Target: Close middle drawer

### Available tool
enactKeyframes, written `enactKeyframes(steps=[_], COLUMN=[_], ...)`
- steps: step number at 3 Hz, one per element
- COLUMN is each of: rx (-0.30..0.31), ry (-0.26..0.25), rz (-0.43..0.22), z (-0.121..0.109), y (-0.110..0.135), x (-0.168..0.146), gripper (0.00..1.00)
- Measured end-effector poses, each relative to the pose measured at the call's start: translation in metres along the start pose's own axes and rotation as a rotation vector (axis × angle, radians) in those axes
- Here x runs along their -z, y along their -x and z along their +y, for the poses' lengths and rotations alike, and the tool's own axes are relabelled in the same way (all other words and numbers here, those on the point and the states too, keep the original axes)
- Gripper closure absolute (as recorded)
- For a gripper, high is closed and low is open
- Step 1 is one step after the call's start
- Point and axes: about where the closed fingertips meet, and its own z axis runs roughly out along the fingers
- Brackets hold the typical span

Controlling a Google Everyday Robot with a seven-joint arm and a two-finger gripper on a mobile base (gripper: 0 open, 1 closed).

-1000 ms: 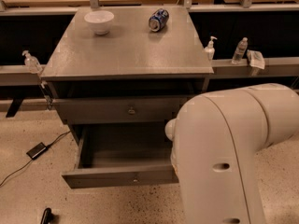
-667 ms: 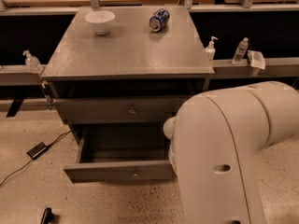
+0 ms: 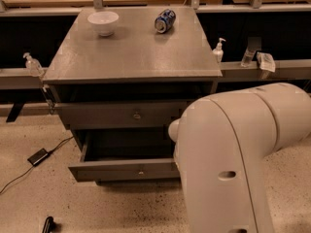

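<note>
Camera view: the middle drawer [image 3: 121,169] stands pulled out of the grey cabinet [image 3: 131,57], its front edge well forward of the shut top drawer [image 3: 116,115], with speckled floor [image 3: 97,208] before it. The white arm [image 3: 233,164] covers the drawer's right end. The gripper is hidden behind that arm, so I cannot tell how its jaws stand.

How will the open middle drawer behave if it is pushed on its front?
The middle drawer looks rigid and seems empty, so it is probably light and slides straight in. Pushed off centre, its wide front may skew slightly. The gripper is hidden behind the arm.
</note>
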Motion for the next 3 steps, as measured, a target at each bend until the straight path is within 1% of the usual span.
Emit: enactKeyframes(steps=[1, 2, 3], rx=[0.011, 0.042, 0.059], ry=[0.005, 0.007, 0.007], rz=[-0.014, -0.055, -0.097], z=[0.003, 0.013, 0.018], y=[0.006, 0.020, 0.032], x=[-0.004, -0.013, -0.018], gripper=[1.00, 1.00, 1.00])
